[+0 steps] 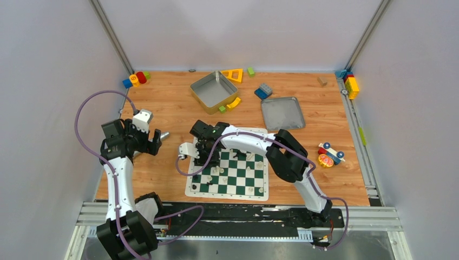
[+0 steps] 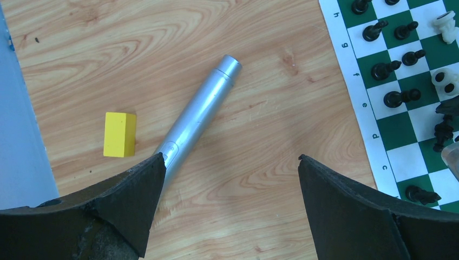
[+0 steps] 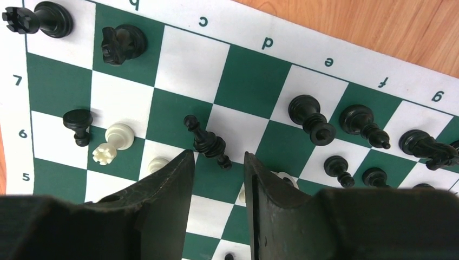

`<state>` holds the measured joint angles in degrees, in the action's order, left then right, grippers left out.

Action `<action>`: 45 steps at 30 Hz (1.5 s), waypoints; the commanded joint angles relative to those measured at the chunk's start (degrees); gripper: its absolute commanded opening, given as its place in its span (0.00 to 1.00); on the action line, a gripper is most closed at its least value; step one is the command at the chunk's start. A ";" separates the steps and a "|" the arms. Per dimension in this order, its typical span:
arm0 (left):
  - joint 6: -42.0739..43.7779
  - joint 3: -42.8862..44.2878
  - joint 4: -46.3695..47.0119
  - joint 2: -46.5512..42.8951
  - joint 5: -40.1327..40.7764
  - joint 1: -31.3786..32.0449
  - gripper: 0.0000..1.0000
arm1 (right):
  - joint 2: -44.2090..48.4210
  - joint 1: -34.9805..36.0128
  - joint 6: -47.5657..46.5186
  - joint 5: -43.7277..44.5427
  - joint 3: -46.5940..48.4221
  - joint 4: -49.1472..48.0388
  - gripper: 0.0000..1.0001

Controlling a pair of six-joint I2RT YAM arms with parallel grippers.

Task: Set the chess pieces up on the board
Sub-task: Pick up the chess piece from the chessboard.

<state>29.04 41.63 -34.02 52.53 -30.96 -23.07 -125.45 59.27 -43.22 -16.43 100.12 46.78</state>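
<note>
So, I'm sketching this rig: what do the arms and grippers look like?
Both the left arm and right arm have white links with chunky black joints, and a purple cable loops along each. The left gripper and right gripper each have two matte black, wedge-shaped fingers.

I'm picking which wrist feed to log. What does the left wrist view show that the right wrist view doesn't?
Only left wrist: a silver tube and a yellow block on the table, ahead of the wide-open left gripper.
Only right wrist: rank numbers on the border.
Both: the board with black pieces and white pieces, and at least part of the right gripper, narrowly open, with a black piece at its fingertips.
</note>
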 commanded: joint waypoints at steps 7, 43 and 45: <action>-0.38 0.08 1.02 -0.52 -0.43 -0.52 1.00 | -0.98 -0.43 -2.89 -3.00 -0.66 -1.54 0.37; 3.51 1.28 -0.93 -0.47 -3.64 -0.46 1.00 | 2.13 -1.04 -1.00 -2.26 -1.91 -1.78 0.05; 4.20 1.50 -1.22 -0.76 -5.38 -0.51 1.00 | 2.87 -1.52 -0.07 -2.93 -1.67 -1.73 0.05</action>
<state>30.81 41.63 -34.74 52.53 -32.29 -23.07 -125.91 58.67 -44.73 -18.61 98.61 45.67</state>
